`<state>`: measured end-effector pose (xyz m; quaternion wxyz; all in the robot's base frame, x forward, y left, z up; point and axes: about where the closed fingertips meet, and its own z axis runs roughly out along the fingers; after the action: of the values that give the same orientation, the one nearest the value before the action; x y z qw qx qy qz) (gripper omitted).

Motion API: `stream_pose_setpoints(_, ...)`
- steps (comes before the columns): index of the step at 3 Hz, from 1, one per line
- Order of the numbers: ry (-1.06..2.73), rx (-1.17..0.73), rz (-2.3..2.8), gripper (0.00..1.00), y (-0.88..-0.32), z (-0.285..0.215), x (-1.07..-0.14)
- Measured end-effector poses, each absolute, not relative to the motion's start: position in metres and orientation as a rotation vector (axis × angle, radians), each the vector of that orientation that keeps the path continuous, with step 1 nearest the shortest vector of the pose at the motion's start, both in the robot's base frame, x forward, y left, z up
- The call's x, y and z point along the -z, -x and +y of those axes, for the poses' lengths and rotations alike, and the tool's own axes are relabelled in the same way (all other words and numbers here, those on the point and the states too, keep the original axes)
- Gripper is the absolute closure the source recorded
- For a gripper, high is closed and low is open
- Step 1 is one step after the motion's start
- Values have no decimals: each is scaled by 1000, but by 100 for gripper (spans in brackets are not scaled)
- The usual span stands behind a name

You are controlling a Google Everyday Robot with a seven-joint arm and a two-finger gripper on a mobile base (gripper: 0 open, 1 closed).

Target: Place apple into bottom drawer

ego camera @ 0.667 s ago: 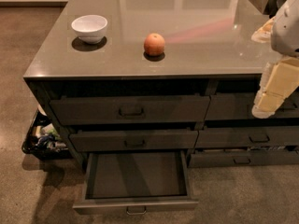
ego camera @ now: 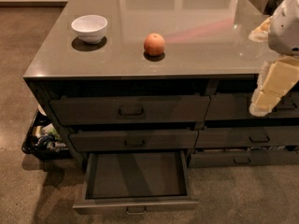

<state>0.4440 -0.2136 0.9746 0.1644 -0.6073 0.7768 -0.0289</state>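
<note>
The apple (ego camera: 154,44) sits on the grey counter (ego camera: 201,55), near the front edge and about in the middle. A white bowl (ego camera: 89,28) stands to its left, well apart from it. Down below, the bottom drawer (ego camera: 135,177) is pulled out, and its dark inside shows. The two wide drawers above it are pushed in. The gripper (ego camera: 272,88) hangs at the right side, in front of the drawers there, far from the apple. The claw is spread fully open. A black bin (ego camera: 41,136) of bits sits on the floor at the left.
</note>
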Motion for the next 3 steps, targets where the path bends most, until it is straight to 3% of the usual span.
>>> stream_pose_setpoints(3, 1746, -139, 1989, 0, -532, -150, -953)
